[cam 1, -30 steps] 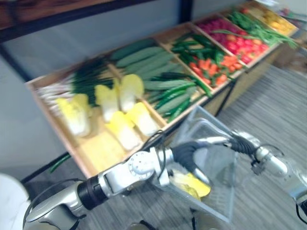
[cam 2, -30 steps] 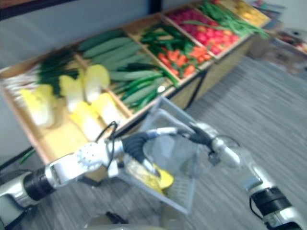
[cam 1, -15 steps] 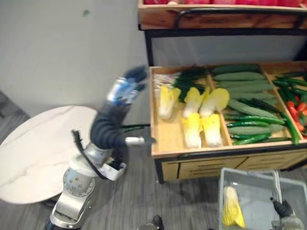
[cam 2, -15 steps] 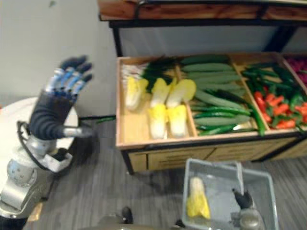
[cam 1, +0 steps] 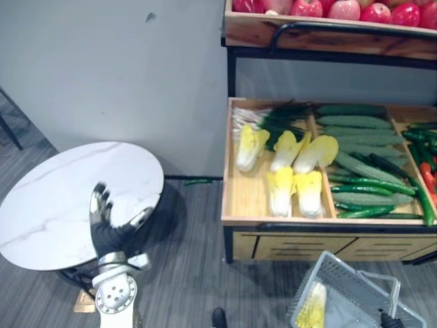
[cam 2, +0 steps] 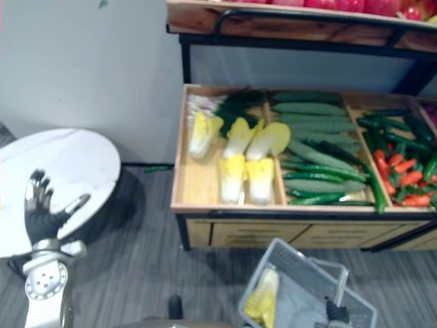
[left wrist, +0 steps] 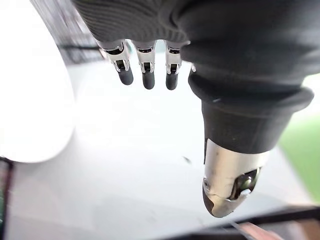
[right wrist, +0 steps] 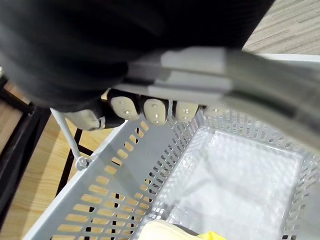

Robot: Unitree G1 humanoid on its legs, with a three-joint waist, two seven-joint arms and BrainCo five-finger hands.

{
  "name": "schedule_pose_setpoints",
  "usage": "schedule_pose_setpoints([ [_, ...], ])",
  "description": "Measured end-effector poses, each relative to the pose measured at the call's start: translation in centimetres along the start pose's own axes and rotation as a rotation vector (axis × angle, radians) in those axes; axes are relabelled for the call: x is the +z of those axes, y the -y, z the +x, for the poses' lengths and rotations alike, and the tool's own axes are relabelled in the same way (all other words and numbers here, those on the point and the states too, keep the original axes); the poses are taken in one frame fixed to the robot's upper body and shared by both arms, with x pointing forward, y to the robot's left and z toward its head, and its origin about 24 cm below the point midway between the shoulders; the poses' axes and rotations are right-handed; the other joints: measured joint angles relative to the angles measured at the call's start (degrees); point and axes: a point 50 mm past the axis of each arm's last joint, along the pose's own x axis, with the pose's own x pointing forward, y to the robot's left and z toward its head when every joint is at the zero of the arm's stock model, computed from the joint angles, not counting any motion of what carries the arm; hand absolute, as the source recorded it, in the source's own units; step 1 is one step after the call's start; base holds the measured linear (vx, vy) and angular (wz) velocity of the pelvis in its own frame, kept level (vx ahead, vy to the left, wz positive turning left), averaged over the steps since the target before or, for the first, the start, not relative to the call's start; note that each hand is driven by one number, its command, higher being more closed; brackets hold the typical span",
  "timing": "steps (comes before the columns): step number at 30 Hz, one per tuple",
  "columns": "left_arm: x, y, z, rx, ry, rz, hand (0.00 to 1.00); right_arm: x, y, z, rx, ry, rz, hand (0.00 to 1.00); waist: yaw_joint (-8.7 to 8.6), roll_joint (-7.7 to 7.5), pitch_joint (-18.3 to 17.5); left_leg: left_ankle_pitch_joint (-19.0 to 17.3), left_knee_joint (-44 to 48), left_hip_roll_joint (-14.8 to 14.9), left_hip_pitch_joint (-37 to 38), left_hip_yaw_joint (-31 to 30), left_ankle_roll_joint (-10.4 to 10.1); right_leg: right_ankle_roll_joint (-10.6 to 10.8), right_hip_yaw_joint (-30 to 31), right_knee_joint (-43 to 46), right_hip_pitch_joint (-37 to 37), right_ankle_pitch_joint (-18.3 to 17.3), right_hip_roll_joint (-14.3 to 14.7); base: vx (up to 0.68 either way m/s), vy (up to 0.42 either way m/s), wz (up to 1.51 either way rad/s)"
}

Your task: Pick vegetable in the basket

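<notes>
A grey plastic basket (cam 1: 358, 301) hangs low in front of the wooden vegetable stand, tilted, with a yellow-white napa cabbage (cam 1: 311, 309) lying in it. My right hand (cam 2: 335, 312) is at the basket's near side; in the right wrist view its fingers (right wrist: 150, 110) are curled round the grey handle (right wrist: 260, 70) above the slotted basket wall (right wrist: 115, 185). My left hand (cam 1: 106, 222) is held up, open and holding nothing, over the round white table (cam 1: 48, 205), far left of the stand. Its straight fingers (left wrist: 145, 70) and thumb show in the left wrist view.
The wooden crate (cam 1: 242, 198) holds several napa cabbages (cam 1: 290, 167), green onions (cam 1: 273, 119), cucumbers (cam 1: 355, 137) and, further right, green and red peppers (cam 2: 399, 160). An upper shelf (cam 1: 328, 31) carries red apples. Grey striped floor lies between table and stand.
The camera has shifted. My left hand has moved from beside the crate's left end to over the round table. The basket, still in my right hand, now hangs tilted.
</notes>
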Motion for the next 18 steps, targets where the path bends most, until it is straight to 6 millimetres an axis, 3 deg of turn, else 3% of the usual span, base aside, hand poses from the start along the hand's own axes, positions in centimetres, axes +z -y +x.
schedule_pose_setpoints([
  [3,-4.9,-2.0,-1.4,0.128,-0.242,0.067,0.00,-0.2,-0.8,-0.4,0.006,0.015,-0.003,1.00,-0.12,-0.23,-0.4,-0.1,0.0,0.2,0.7,0.4,-0.1,-0.1,0.1,0.0,0.3,-0.2,0.1,-0.01,0.006,-0.05],
  [5,-8.9,-3.0,-3.6,0.184,-0.449,0.103,0.00,0.0,-1.3,-0.6,0.015,0.034,-0.003,1.00,-0.34,-0.21,-0.9,-0.2,0.0,0.4,0.8,0.8,-0.1,0.2,0.3,-0.1,0.3,-0.7,-0.1,-0.01,0.019,-0.07],
  [6,-11.5,-3.5,-5.4,0.195,-0.590,0.142,0.00,0.2,-1.7,-0.7,0.017,0.043,0.006,1.00,-0.42,-0.13,-1.1,-0.3,0.0,0.5,1.1,1.2,0.1,0.1,0.5,-0.1,0.2,-0.7,-0.1,-0.01,0.021,-0.11],
  [7,-12.7,-3.8,-6.5,0.203,-0.661,0.153,0.00,0.3,-1.9,-0.7,0.022,0.044,0.007,1.00,-0.43,-0.12,-1.2,-0.4,0.0,0.6,1.2,1.4,0.0,0.1,0.8,-0.1,0.2,-0.7,-0.1,-0.02,0.018,-0.18],
  [9,-16.5,-4.6,-11.2,0.227,-0.941,0.175,0.00,0.1,-2.6,-0.9,0.034,0.036,0.017,1.00,-0.63,0.29,-1.6,-0.5,0.0,0.6,1.6,1.9,-0.2,0.4,1.6,-0.2,0.2,-0.9,0.1,0.01,0.006,-0.15],
  [10,-17.1,-4.6,-12.3,0.221,-1.000,0.180,0.00,-0.1,-2.7,-0.9,0.034,0.028,0.017,1.00,-0.68,0.26,-1.7,-0.5,0.0,0.6,1.6,1.9,-0.2,0.4,1.7,-0.2,0.1,-0.9,0.1,0.02,0.007,-0.03],
  [12,-18.8,-4.5,-16.2,0.171,-1.191,0.206,0.00,-0.5,-3.0,-0.9,0.044,0.002,0.016,1.00,-0.69,0.27,-1.8,-0.5,0.0,0.6,1.4,1.8,-0.2,0.4,2.3,-0.6,0.0,-0.9,0.3,0.02,0.005,-0.01],
  [14,-19.3,-4.3,-18.0,0.122,-1.281,0.215,0.00,-0.5,-3.2,-0.7,0.051,-0.010,0.013,1.00,-0.86,0.44,-2.0,-0.6,0.0,0.5,0.8,1.6,-0.2,0.4,3.3,-1.0,-0.5,-0.9,0.6,0.03,0.008,0.03],
  [18,-19.6,-3.4,-18.9,0.024,-1.320,0.222,0.00,0.2,-3.6,-0.4,0.072,-0.007,-0.013,1.00,-1.67,0.84,-2.3,-0.6,0.0,0.1,-0.1,1.4,-0.3,0.4,5.2,-1.0,-1.7,-0.9,0.8,0.05,0.014,-0.01],
])
